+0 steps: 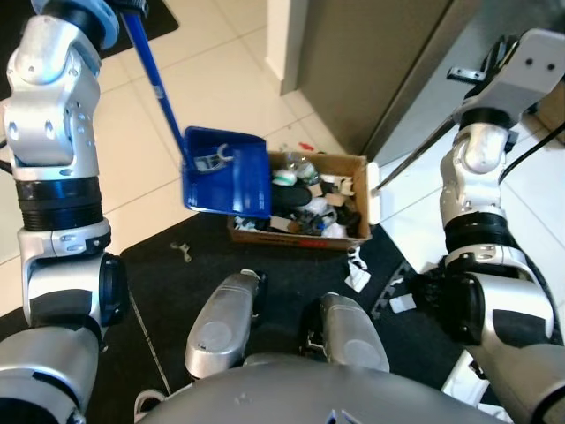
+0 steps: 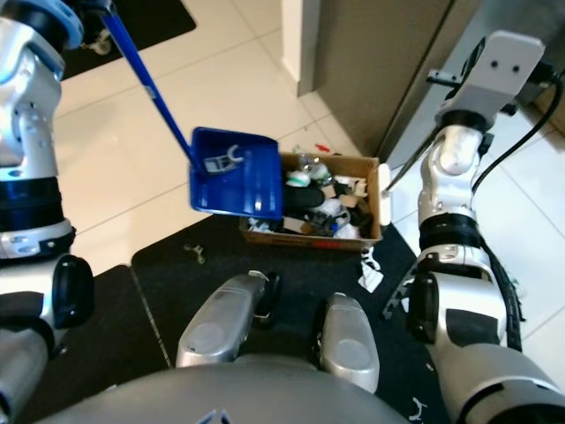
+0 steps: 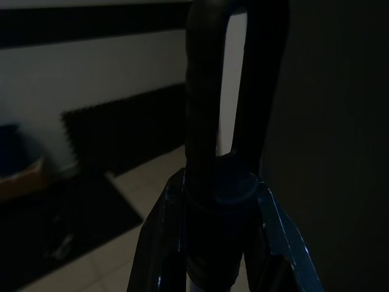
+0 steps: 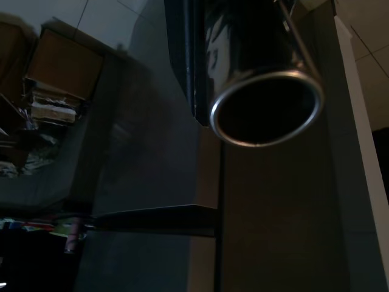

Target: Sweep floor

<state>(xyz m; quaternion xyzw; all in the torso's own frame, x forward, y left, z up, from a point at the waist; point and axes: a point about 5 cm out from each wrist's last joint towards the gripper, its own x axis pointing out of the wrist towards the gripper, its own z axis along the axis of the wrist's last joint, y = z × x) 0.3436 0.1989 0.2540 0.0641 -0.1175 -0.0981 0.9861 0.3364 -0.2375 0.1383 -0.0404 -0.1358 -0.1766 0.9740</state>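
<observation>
A blue dustpan [image 1: 225,172] on a long blue handle [image 1: 154,79] hangs tilted over the left end of a cardboard box [image 1: 300,237] full of mixed litter. My left gripper [image 1: 131,5] is raised at the upper left, shut on the handle's black grip [image 3: 206,91]. On the right, my right gripper [image 1: 490,66] is lifted and shut on a thin metal pole [image 1: 415,155] that slants down toward the box's right end. The pole's open tube end [image 4: 265,106] appears in the right wrist view. What is at the pole's lower end is hidden.
The box stands on a black mat [image 1: 177,291] in front of my knees. Scraps of white paper [image 1: 357,274] and a small metal piece [image 1: 181,252] lie on the mat. A grey cabinet [image 1: 380,53] rises behind the box. White tiled floor [image 1: 132,168] stretches to the left.
</observation>
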